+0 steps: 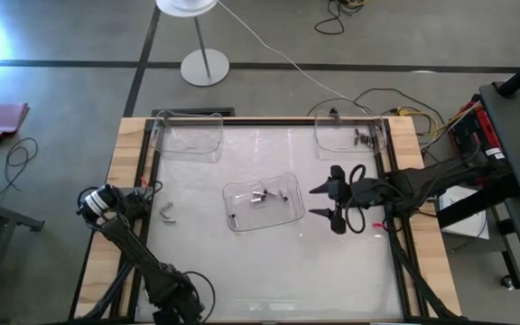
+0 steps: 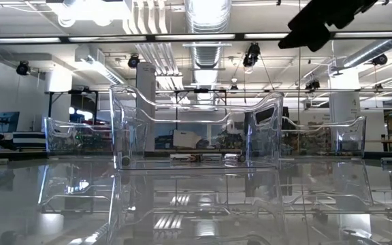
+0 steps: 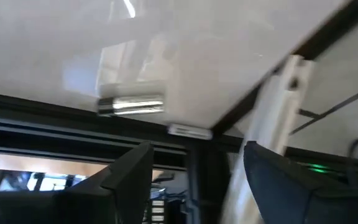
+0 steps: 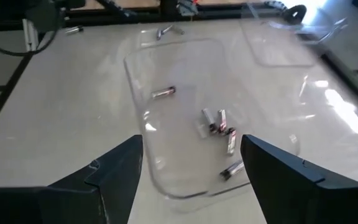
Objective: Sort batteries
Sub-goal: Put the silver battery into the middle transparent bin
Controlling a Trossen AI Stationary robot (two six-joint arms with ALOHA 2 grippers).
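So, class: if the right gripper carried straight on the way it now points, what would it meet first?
Most likely the clear middle tray, with loose batteries inside. The open right gripper faces its near rim, though depth is unclear.

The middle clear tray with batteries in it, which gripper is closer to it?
Right. The right gripper hangs open just off the middle tray's right edge, facing the batteries inside. The left gripper sits open near the table's left edge, by two loose batteries.

Three clear trays (image 1: 262, 203); two arms; batteries (image 4: 219, 121) roughly a dozen (exact count unclear).
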